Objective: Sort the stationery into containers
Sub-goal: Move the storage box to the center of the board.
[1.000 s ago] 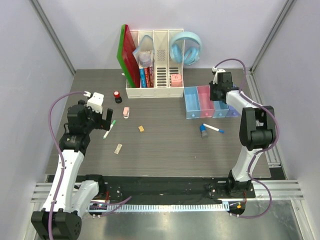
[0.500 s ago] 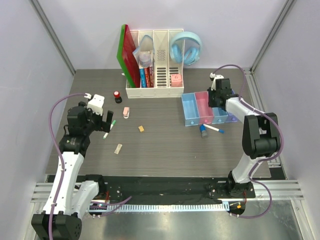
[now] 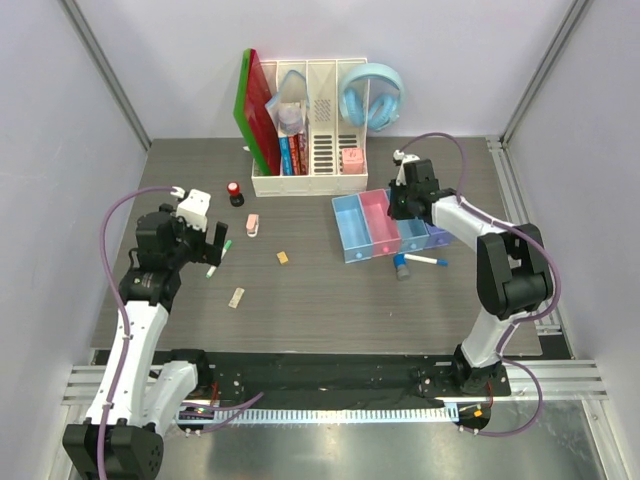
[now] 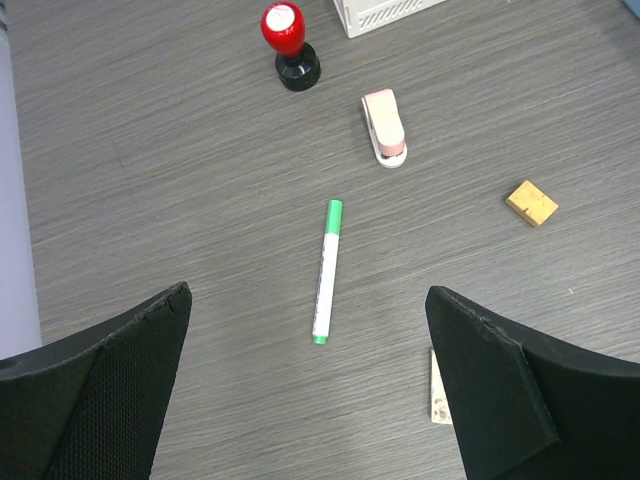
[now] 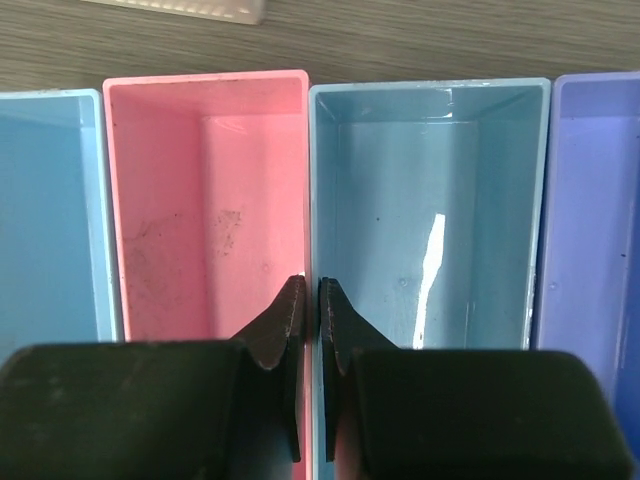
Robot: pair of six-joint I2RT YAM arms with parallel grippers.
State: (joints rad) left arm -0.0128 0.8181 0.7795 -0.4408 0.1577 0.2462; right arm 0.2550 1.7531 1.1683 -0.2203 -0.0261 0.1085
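My right gripper (image 5: 311,290) (image 3: 402,203) is shut on the wall between the pink tray (image 5: 205,210) and the light blue tray (image 5: 425,220) of the containers (image 3: 352,228), whose trays are empty. A blue-capped marker (image 3: 427,259) and a grey-blue round piece (image 3: 401,266) lie just in front of the row. My left gripper (image 4: 306,292) (image 3: 214,243) hangs open over the green-capped marker (image 4: 326,270). Around it lie the red-topped stamp (image 4: 288,45), the pink clip (image 4: 384,127) and two tan erasers (image 4: 531,202) (image 4: 438,390).
A tall white file organizer (image 3: 310,130) with books stands at the back. Red-green folders (image 3: 258,110) lean on its left side and light blue headphones (image 3: 372,95) hang on its right. Walls close in the left and right sides.
My right gripper has dragged the joined row of trays leftward, toward the table's middle, turning it slightly. The left arm has not moved.
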